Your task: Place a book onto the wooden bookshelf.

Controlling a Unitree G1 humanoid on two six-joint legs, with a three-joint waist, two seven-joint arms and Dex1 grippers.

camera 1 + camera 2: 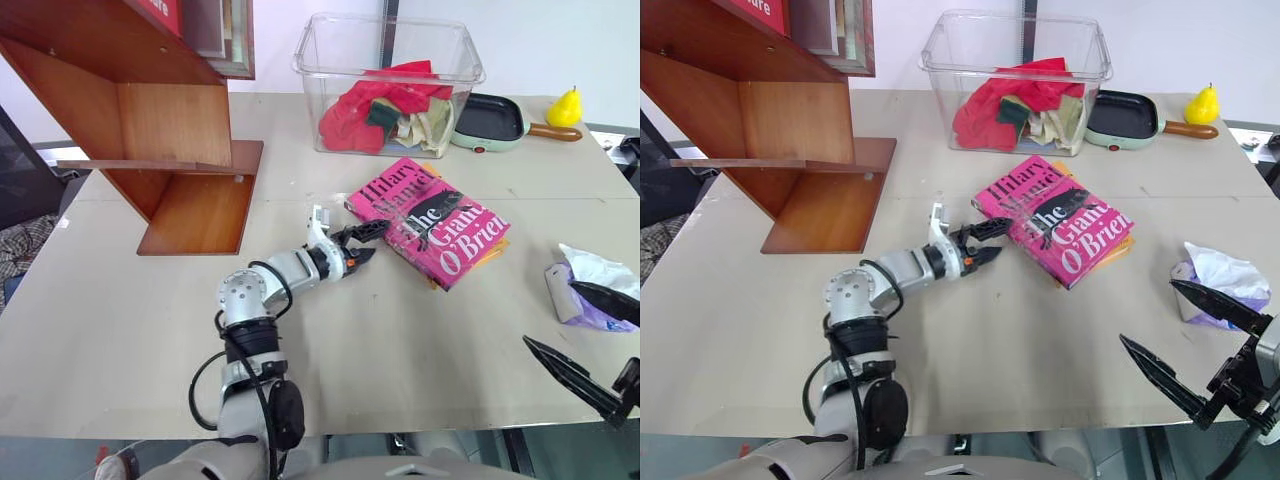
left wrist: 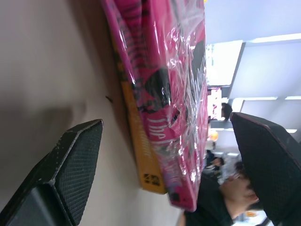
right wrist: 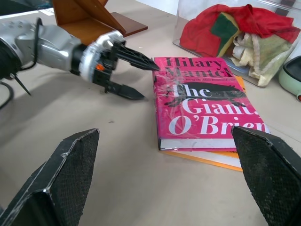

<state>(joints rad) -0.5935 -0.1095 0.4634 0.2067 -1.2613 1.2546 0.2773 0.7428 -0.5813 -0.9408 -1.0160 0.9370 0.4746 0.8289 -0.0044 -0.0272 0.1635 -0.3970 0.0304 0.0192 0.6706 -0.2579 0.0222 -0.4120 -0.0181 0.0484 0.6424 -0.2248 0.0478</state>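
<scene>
beige table [image 1: 120, 330] holds book [image 1: 430, 220] beside wooden bookshelf [image 1: 170, 130].

clear bin of cloths [image 1: 390, 85], frying pan [image 1: 490, 120], pear [image 1: 565, 106]

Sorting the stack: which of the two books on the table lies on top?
The bright pink paperback book, lettered "The Giant O'Brien", lies on top; the yellow-orange book beneath shows just its edges.

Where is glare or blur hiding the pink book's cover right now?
Left wrist view: the shiny wrap on the book glints and crinkles, smearing the lettering, and the background is soft. Right wrist view: the title reads clearly, the left gripper is sharp. Left eye view: cover legible, only mild sheen.
</scene>
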